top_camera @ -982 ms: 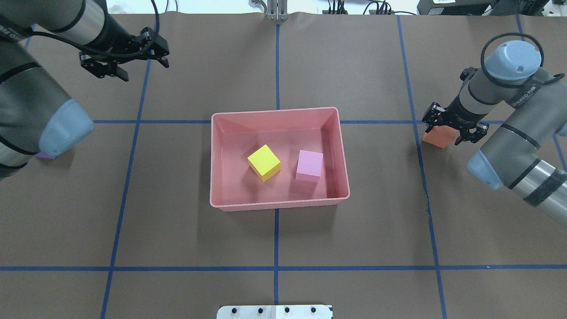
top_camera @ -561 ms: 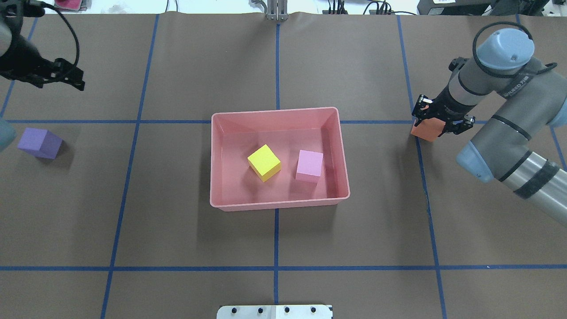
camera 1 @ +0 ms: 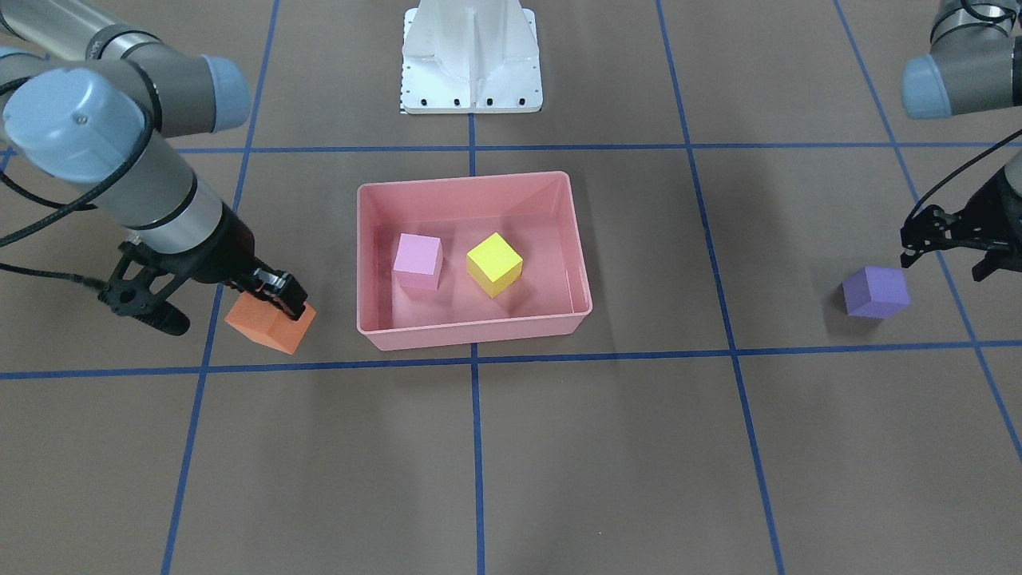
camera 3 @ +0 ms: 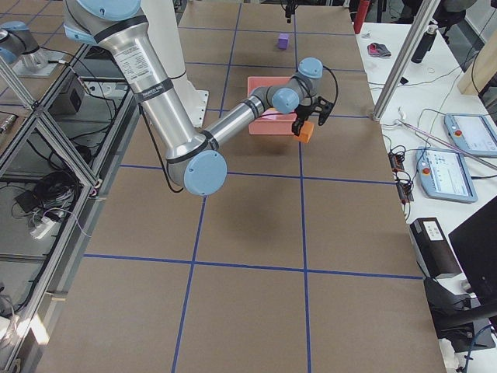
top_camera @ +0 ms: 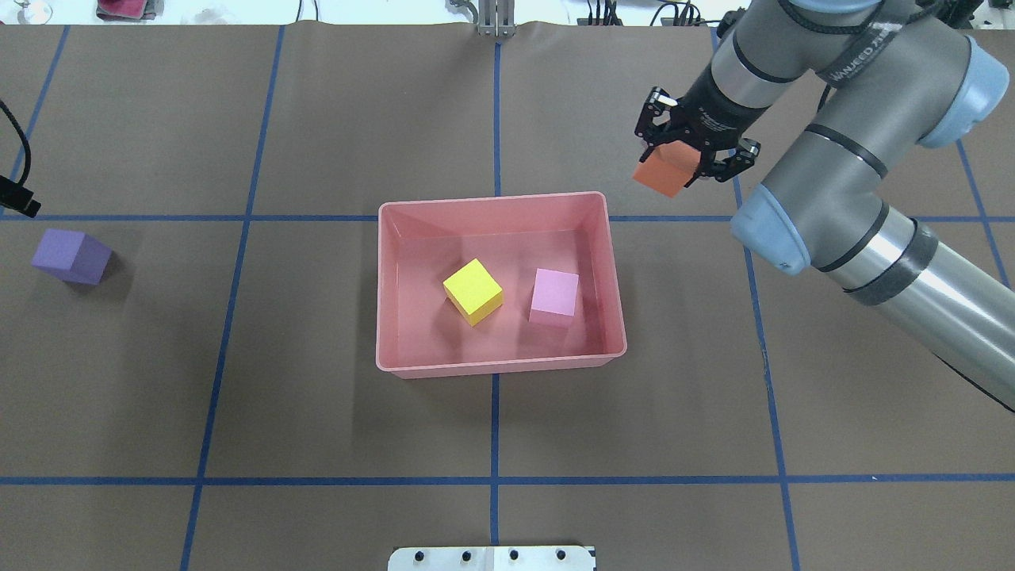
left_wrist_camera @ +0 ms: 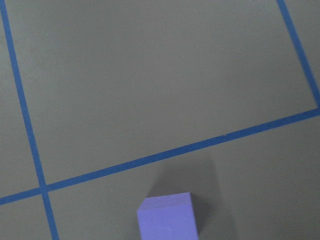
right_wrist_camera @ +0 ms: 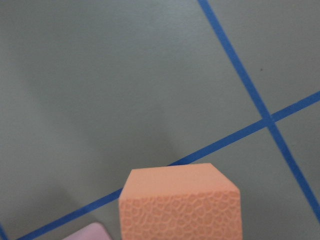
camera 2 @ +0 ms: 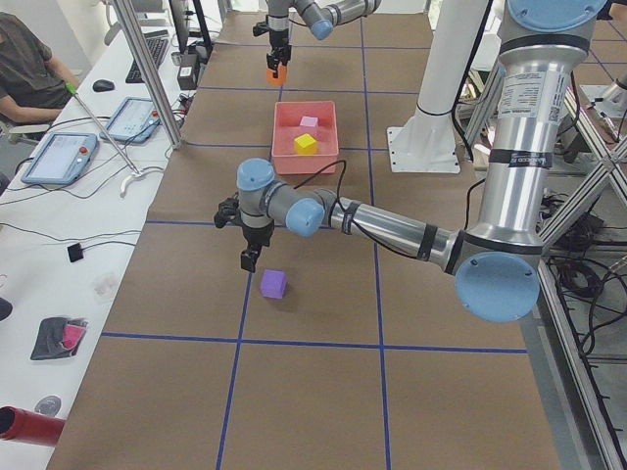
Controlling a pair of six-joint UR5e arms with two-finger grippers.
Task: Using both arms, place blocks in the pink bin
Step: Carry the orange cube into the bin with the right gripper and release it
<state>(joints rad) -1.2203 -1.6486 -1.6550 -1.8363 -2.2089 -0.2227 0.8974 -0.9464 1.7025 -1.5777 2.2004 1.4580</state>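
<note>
The pink bin (top_camera: 499,198) stands mid-table and also shows in the front view (camera 1: 471,339). A yellow block (top_camera: 473,290) and a light pink-lilac block (top_camera: 553,295) lie inside it. My right gripper (top_camera: 686,157) is shut on the orange block (top_camera: 664,171) and holds it in the air just outside the bin's far right corner; the right wrist view shows the block (right_wrist_camera: 180,205) close up. The purple block (top_camera: 70,255) sits on the table far left. My left gripper (camera 1: 942,267) is open and empty, hovering just beside the purple block (camera 1: 876,291).
The white pedestal base (camera 1: 471,56) stands at the robot's side of the table. Blue tape lines grid the brown table cover. A metal post (top_camera: 496,16) is at the far edge. Tablets (camera 2: 59,157) lie on a side bench.
My right gripper lifted the orange block off the table and carried it left toward the bin's far right corner. My left arm swung out to the left edge, uncovering the purple block.
</note>
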